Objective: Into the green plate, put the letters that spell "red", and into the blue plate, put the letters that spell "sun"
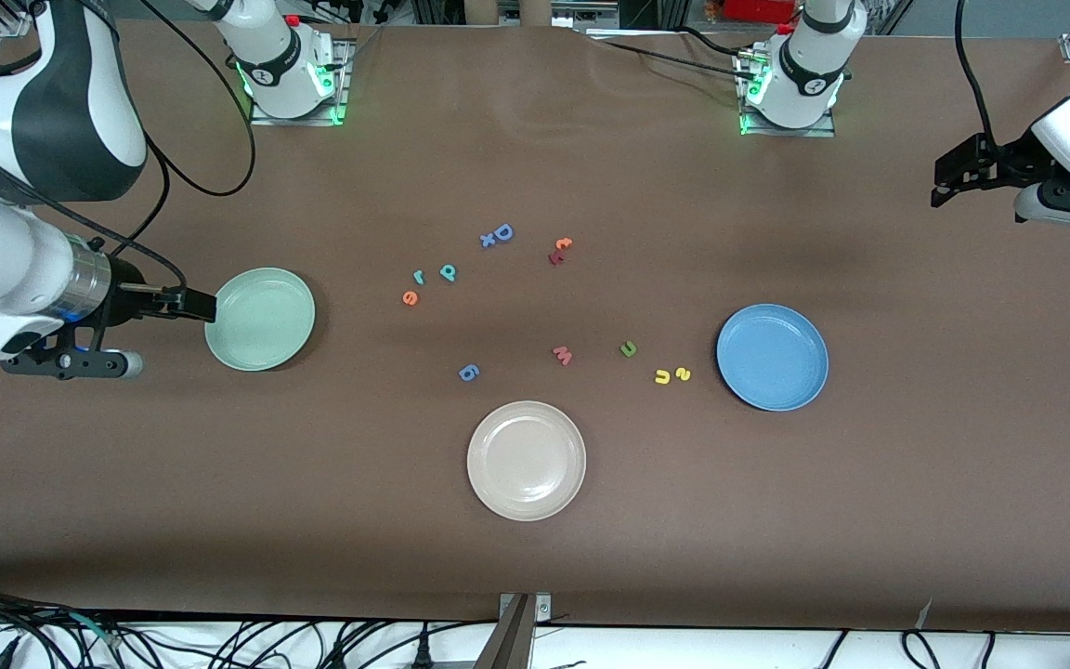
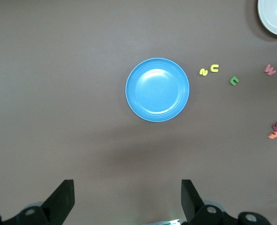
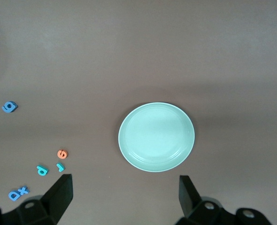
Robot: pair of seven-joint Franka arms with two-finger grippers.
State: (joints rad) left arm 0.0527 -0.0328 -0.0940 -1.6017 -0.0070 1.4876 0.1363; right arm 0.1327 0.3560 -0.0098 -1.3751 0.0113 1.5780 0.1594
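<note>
over the table ends, left gripper (image 1: 948, 181) and right gripper (image 1: 191, 304) hang spread wide, holding nothing.

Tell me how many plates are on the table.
3. The green plate lies toward the right arm's end, the blue plate toward the left arm's end, and a cream-white plate sits between them, nearest the front camera. None looks hidden.

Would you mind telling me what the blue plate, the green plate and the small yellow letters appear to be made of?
The blue plate looks like moulded plastic, smooth and slightly glossy: light glints off its shallow well. The green plate seems to be the same, with a softer sheen. The yellow "u" and yellow "2" look like matte foam, thick-cut with no shine, though that is hard to confirm.
</note>
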